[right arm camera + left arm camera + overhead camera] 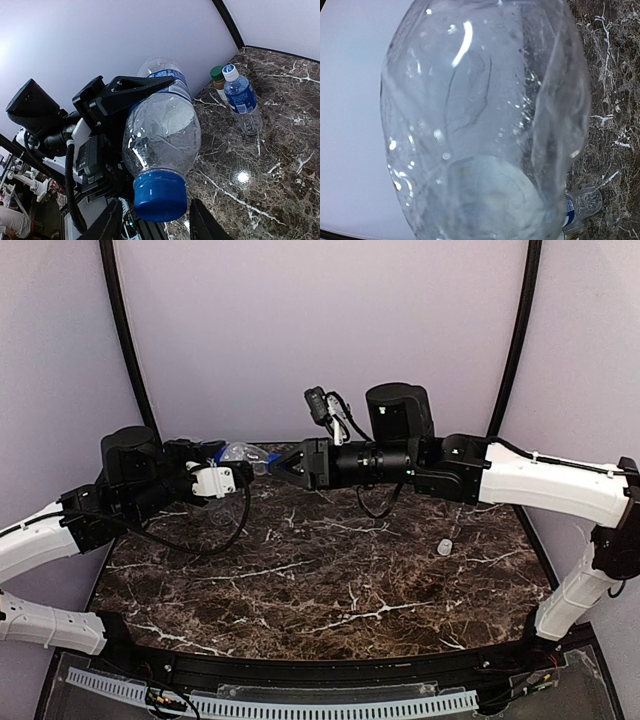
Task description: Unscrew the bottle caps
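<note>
The right fingers (111, 222) stand spread to either side of a round blue plastic screw cap (160, 196), with a sliver of gap showing on both flanks — no pinch is evident yet. That cap is seated on the neck of a clear, crumpled plastic bottle with a blue label band (162, 130). The bottle is held horizontally in the air above the rear left of the dark marbled tabletop (330, 590), neck toward the right arm. The left fingers (135, 87) are clamped on this bottle's body near the label; the left wrist view is filled by its transparent wall and adds nothing on the grip. Further out, near the back wall, two bottles stand upright, just beside each other. One is a short bottle with brown contents (216, 84) bearing a green cap (216, 73); the other is a clear blue-labelled bottle (243, 105) bearing a pale cap (230, 72). Both caps are still on. On the right part of the tabletop, well apart from the rest, lies a small whitish round piece (445, 546) — judged to be a cap already removed, though it is too small to confirm, and its bottle cannot be located. Assessment: at most one cap is off, the blue one is about to be gripped for turning, and two more are untouched, so the task is in its early part.
</note>
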Robot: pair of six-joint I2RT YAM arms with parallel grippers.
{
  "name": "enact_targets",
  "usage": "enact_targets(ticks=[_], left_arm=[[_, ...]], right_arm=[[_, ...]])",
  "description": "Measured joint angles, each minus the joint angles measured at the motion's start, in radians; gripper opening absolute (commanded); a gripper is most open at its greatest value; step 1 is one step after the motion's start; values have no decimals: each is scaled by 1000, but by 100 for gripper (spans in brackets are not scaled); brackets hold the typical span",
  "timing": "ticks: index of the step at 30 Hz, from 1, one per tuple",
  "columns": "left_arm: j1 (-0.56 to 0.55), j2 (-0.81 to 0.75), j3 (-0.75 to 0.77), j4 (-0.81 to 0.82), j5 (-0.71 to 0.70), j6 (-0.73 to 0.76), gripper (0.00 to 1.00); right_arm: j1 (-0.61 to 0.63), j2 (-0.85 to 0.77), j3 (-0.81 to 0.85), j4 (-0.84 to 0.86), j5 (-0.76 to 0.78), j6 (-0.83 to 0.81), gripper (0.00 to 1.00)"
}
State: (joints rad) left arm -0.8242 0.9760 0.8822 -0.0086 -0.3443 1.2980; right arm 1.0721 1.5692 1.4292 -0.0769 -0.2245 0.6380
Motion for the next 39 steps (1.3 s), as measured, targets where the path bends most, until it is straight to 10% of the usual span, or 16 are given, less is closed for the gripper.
enact_targets(ticks=[14,20,28,39], left_arm=[[0,0,-3,1,4,0,29],[0,0,-3,0,5,0,29],[0,-5,-3,-8,10,-1,27],[-1,-41,1,-186,119,-58,24]], right_arm=[[-10,11,5,10,-27,15,37],[-15,21,14,14,-33,18,2],[-17,21,14,11,-45,-26,0],[190,-16,-28,-77,354,-904,0]])
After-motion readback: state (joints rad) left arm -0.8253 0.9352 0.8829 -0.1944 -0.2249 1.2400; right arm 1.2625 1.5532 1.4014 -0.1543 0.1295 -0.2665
